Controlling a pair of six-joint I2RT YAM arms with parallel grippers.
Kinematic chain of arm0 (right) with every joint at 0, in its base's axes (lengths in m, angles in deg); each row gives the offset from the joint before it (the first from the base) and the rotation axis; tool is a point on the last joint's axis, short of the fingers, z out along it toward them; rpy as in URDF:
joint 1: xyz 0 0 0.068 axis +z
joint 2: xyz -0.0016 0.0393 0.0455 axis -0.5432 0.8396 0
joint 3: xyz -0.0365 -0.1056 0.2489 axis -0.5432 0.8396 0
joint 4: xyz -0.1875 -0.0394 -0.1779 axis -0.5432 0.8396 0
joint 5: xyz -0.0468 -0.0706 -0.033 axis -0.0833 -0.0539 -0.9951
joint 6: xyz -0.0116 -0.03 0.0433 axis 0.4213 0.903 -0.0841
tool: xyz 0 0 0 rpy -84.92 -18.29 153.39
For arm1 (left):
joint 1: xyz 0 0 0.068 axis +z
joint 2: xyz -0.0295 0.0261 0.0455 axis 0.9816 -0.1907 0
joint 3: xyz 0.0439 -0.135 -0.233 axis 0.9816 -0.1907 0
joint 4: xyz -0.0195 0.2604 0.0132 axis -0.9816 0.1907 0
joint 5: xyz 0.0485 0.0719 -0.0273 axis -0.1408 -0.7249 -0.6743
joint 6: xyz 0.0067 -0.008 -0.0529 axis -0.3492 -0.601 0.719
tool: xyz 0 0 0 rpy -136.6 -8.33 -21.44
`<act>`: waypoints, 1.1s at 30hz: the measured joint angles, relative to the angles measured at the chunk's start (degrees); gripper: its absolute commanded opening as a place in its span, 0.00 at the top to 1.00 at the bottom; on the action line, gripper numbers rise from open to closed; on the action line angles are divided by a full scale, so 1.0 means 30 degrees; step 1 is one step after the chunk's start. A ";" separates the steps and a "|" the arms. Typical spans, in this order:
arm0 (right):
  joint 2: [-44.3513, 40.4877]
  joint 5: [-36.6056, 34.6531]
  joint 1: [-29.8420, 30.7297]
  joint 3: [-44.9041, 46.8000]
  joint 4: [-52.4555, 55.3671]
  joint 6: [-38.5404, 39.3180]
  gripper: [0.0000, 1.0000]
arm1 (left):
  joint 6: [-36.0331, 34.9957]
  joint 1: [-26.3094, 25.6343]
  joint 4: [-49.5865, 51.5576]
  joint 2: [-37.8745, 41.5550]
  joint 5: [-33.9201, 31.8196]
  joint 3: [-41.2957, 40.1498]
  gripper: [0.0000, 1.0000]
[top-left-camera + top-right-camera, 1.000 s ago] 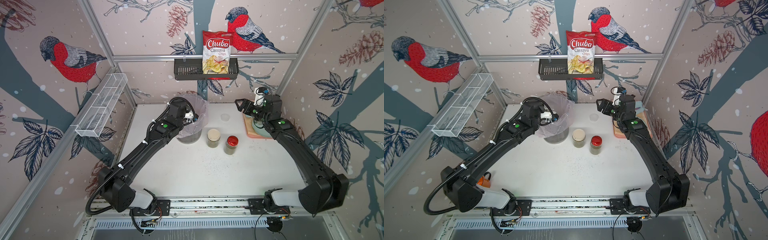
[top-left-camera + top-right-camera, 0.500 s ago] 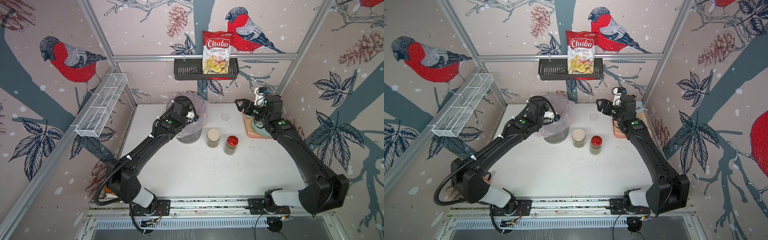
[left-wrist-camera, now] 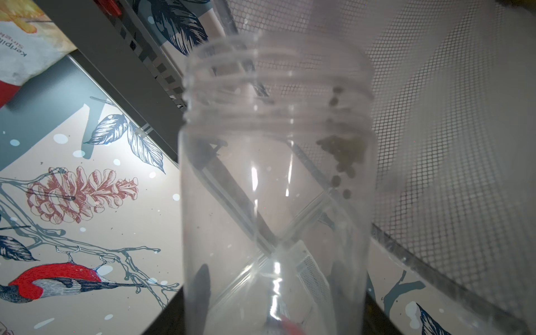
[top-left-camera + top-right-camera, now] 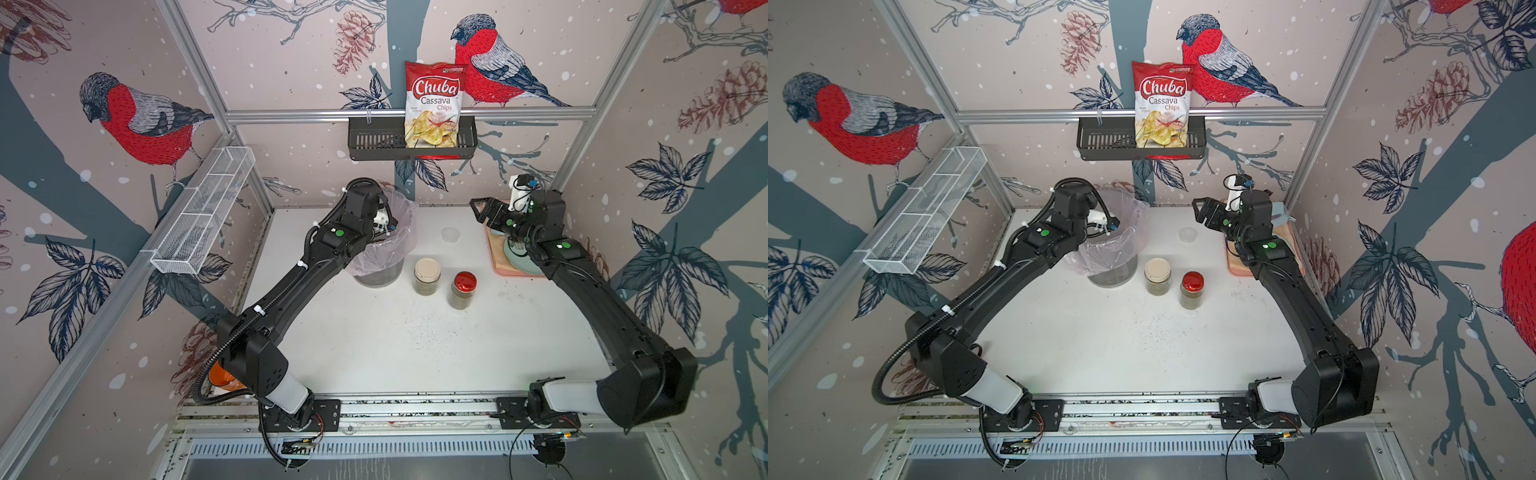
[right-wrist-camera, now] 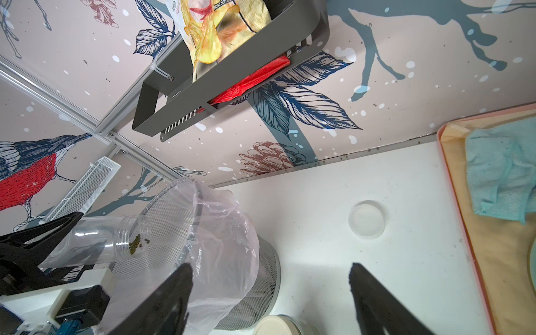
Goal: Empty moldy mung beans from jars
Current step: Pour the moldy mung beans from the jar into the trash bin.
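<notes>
My left gripper (image 3: 271, 290) is shut on the lidless clear jar (image 3: 275, 179), which lies tilted with its mouth over the grey mesh bin (image 4: 380, 276). A small clump of mung beans (image 3: 343, 153) clings near the jar's neck; the same clump of beans (image 5: 135, 244) shows in the right wrist view. Two closed jars of beans stand on the table in both top views: a beige-lidded one (image 4: 427, 276) (image 4: 1157, 276) and a red-lidded one (image 4: 463, 291) (image 4: 1192, 291). My right gripper (image 4: 478, 205) (image 5: 269, 275) hovers open and empty at the back right.
A clear plastic liner (image 5: 229, 237) drapes over the bin's rim. A clear round lid (image 4: 450, 235) (image 5: 367, 219) lies on the table behind the jars. A pink tray (image 5: 452, 203) with a teal cloth (image 5: 501, 174) sits at the right wall. Dark specks dot the tabletop.
My left arm has moved slightly back, keeping the held jar over the bin. The right arm has not moved.
</notes>
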 measured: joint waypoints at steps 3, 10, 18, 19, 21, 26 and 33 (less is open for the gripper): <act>0.0087 0.0036 -0.0022 0.0007 0.0000 -0.0036 0.15 | -0.0211 -0.0029 0.0386 -0.0175 0.0000 0.0124 1.00; 0.0168 0.0299 -0.0044 0.0007 -0.0058 -0.0321 0.15 | -0.0430 -0.0015 0.1042 -0.0685 -0.0066 0.0627 1.00; 0.0131 0.0488 -0.0124 0.0000 -0.0087 -0.0386 0.15 | -0.0175 -0.0211 0.2528 -0.1523 -0.0299 0.1690 1.00; 0.0087 0.0488 -0.0124 0.0000 -0.0117 -0.0386 0.15 | -0.0182 -0.0219 0.2710 -0.1566 -0.0299 0.1676 1.00; 0.0095 0.0488 -0.0124 -0.0036 -0.0124 -0.0386 0.15 | -0.0175 -0.0204 0.2856 -0.1639 -0.0277 0.1661 1.00; 0.0000 0.0488 -0.0146 0.0029 -0.0138 -0.0386 0.15 | -0.0189 -0.0066 0.2863 -0.1668 -0.0255 0.2208 1.00; -0.0080 0.0488 -0.0270 -0.0102 -0.0066 -0.0386 0.15 | -0.0080 0.0189 0.3504 -0.1661 0.0073 0.2106 1.00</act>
